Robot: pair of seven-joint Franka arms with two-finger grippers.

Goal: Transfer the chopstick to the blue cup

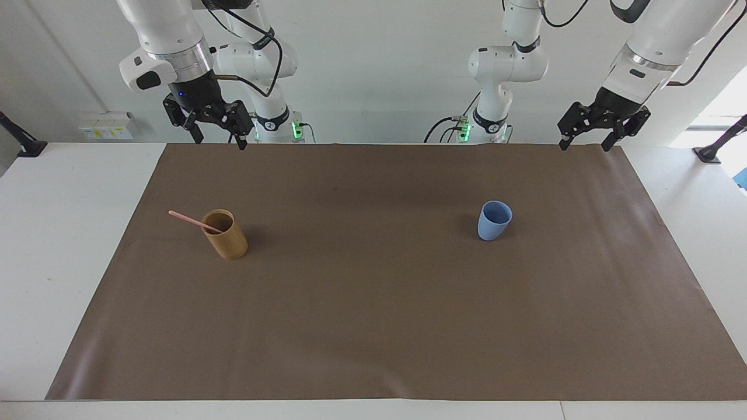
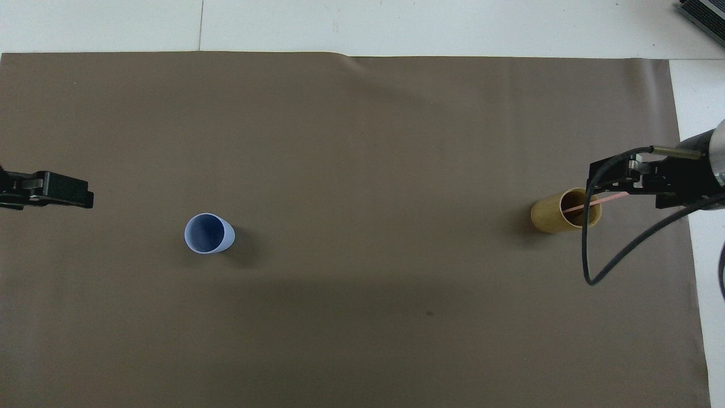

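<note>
The pale pink chopstick (image 1: pixel 187 220) (image 2: pixel 589 203) stands slanted in a tan cup (image 1: pixel 226 236) (image 2: pixel 558 212), its top leaning toward the right arm's end of the table. The light-blue cup (image 1: pixel 495 220) (image 2: pixel 208 233) stands upright and empty toward the left arm's end. My right gripper (image 1: pixel 220 142) (image 2: pixel 600 178) hangs open, high over the mat's right end, well clear of the chopstick. My left gripper (image 1: pixel 585 146) (image 2: pixel 85 195) also hangs open and raised over the middle of the mat's edge at its own end, holding nothing.
Both cups stand on a brown mat (image 1: pixel 373 321) (image 2: pixel 362 141) that covers most of the white table (image 1: pixel 58 233). A black cable (image 2: pixel 589 255) loops down from the right arm beside the tan cup.
</note>
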